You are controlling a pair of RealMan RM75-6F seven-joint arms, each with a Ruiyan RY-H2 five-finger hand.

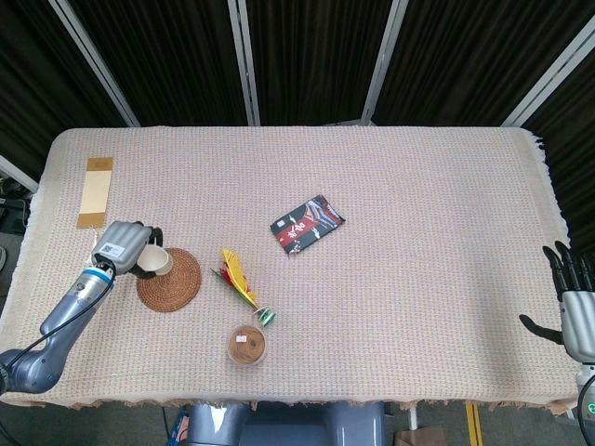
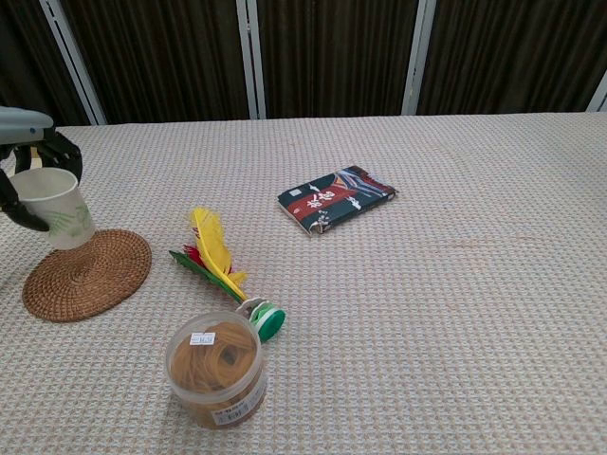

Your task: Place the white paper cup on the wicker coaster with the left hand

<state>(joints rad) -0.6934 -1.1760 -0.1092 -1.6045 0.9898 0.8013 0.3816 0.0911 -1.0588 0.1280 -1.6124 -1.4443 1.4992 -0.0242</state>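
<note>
Chest view: the cup is gripped, slightly tilted, by the left hand and held over the coaster's left rim, near the table's left edge, while the right hand is kept open far off.

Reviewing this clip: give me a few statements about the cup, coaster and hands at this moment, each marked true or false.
1. The left hand holds the cup. True.
2. The cup stands on the coaster. False: it is held tilted above the coaster's left edge.
3. The right hand holds a packet. False: it is empty, fingers apart, at the table's right edge.
4. The tub sits nearer the camera than the shuttlecock. True.
</note>
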